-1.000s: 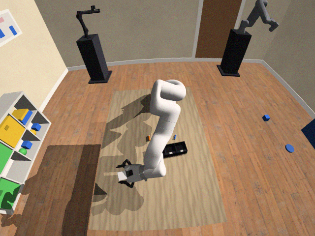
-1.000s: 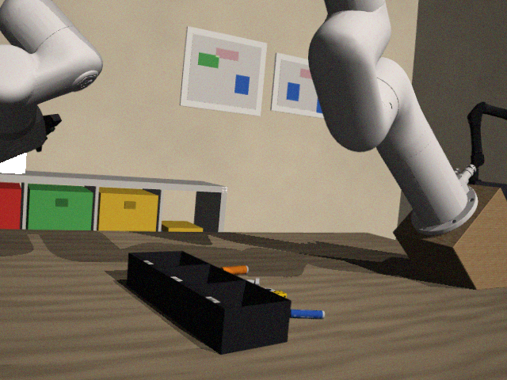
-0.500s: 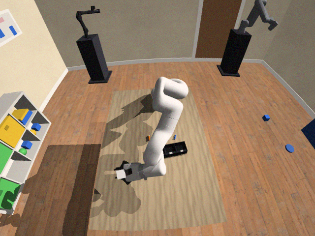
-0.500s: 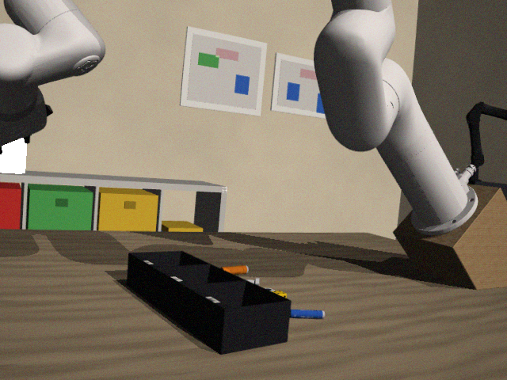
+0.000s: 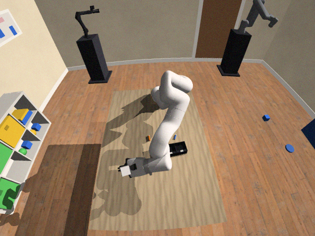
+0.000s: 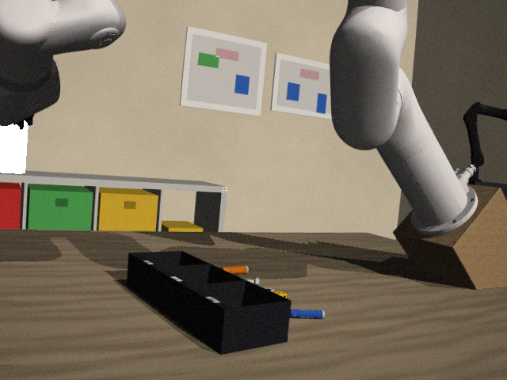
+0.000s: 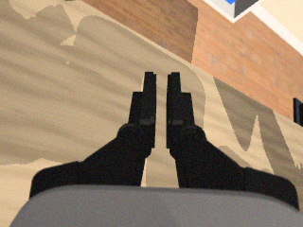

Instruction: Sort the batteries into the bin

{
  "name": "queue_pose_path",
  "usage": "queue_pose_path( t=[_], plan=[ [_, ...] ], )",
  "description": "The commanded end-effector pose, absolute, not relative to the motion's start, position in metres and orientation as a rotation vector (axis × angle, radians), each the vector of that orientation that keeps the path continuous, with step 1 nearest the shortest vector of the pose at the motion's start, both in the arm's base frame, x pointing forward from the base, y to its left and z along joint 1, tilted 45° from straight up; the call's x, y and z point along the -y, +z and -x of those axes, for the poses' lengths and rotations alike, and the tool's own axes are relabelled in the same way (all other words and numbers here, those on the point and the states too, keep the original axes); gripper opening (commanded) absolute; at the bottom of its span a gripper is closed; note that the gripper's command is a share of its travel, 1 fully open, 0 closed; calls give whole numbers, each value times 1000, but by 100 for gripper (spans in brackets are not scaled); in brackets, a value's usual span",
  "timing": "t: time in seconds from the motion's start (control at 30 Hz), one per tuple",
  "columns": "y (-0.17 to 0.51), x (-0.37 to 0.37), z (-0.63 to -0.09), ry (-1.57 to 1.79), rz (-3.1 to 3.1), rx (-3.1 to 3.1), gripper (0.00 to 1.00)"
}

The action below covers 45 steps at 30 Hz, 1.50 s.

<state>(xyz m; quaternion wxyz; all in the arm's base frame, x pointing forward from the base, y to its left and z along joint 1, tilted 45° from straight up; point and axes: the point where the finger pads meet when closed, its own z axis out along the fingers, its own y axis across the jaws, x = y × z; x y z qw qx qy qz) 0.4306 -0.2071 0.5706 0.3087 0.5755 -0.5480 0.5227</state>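
A black bin with three compartments [image 6: 207, 298] stands on the tan table top; it also shows in the top view [image 5: 177, 148], partly behind the arm. An orange battery [image 6: 235, 269] lies behind the bin and shows in the top view [image 5: 148, 137] too. A blue battery [image 6: 306, 313] lies to the bin's right and shows in the top view [image 5: 174, 137]. A small white thing [image 6: 253, 280] and a yellow thing [image 6: 280, 293] peek out behind the bin. My gripper [image 7: 161, 88] [image 5: 119, 168] is shut with nothing between its fingers, above bare table, away from the bin.
The wooden block [image 6: 470, 241] under the arm's base stands at the right. A shelf with coloured boxes [image 6: 106, 204] stands against the wall beyond the table. Two dark stands with arms [image 5: 92, 55] stand at the back of the room.
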Motion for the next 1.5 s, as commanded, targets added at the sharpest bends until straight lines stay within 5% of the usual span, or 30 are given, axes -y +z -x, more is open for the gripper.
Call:
queue_pose_path(
  t=[0.0, 1.47],
  plan=[
    [572, 194, -420, 1371, -1539, 1425, 7],
    [510, 95, -278, 1157, -2006, 1077, 7]
  ],
)
